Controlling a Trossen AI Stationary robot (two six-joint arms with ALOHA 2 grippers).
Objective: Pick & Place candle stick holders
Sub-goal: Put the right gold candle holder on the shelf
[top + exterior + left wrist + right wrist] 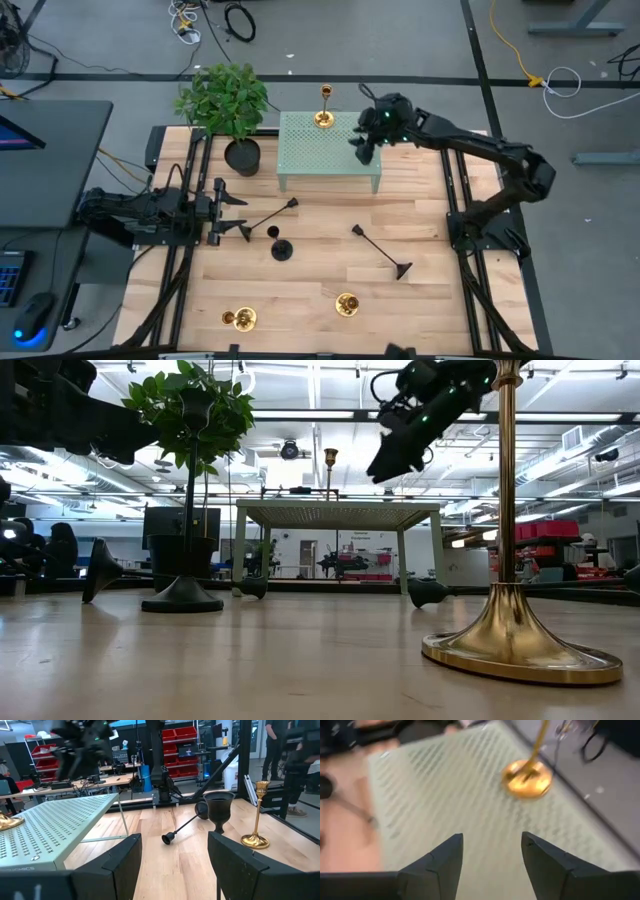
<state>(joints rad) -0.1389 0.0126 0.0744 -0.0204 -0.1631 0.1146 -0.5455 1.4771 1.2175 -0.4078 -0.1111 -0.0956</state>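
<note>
One gold holder stands on the far side of the green stand. The right gripper hangs open and empty over the stand. It should swing off the stand toward the front, then go for another holder; the left gripper waits open at the left.

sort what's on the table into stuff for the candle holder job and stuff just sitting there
Job:
shiny gold holder on the shelf
two upright gold holders at the front
matte black holder standing
two black holders lying down
pale green perforated metal shelf

Lying about:
black pot with leafy green plant
</note>
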